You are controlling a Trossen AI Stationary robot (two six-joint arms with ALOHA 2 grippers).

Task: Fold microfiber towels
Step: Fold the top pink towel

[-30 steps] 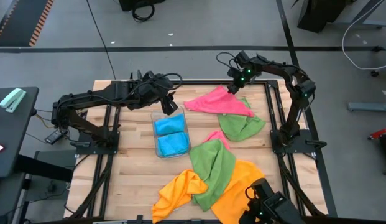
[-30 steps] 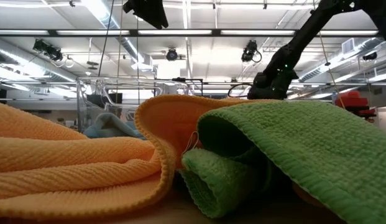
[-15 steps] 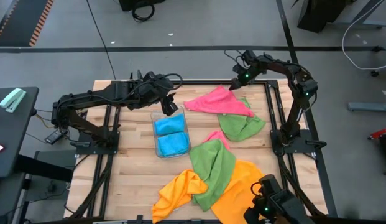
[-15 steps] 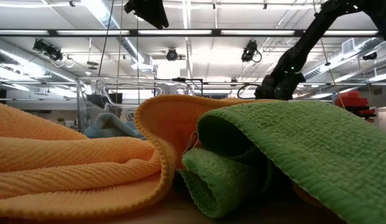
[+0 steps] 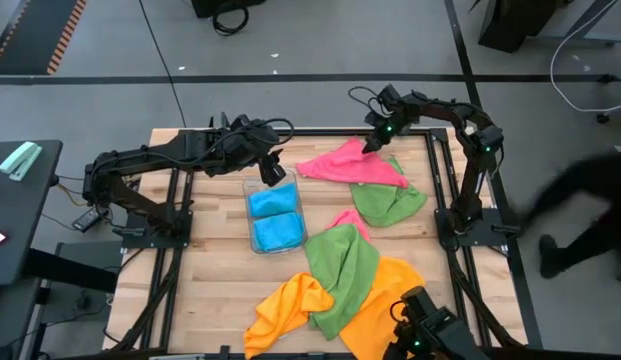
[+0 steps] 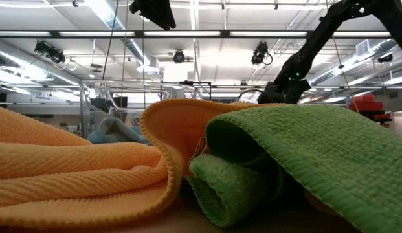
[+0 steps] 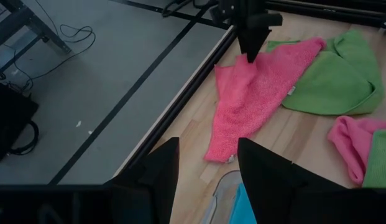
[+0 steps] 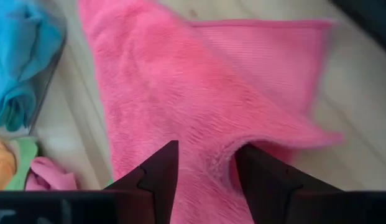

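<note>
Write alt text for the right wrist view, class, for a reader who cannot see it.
A pink towel lies rumpled on the wooden table, filling most of the view beyond the right gripper, whose open jaws straddle a raised fold. Blue towels sit at one edge.

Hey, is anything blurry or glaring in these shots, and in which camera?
High view: a dark motion-smeared shape beside the table. Low view: bright ceiling lights glare; the near orange towel is soft. Right wrist view: the pink towel looks soft, close up.

Robotics lab or workshop — grey concrete floor (image 5: pixel 320 40) with taped lines, loose cables (image 5: pixel 230 18), ceiling strip lights (image 6: pixel 110 16), rig-mounted cameras (image 6: pixel 179 57) overhead, wooden table (image 5: pixel 215 270).
</note>
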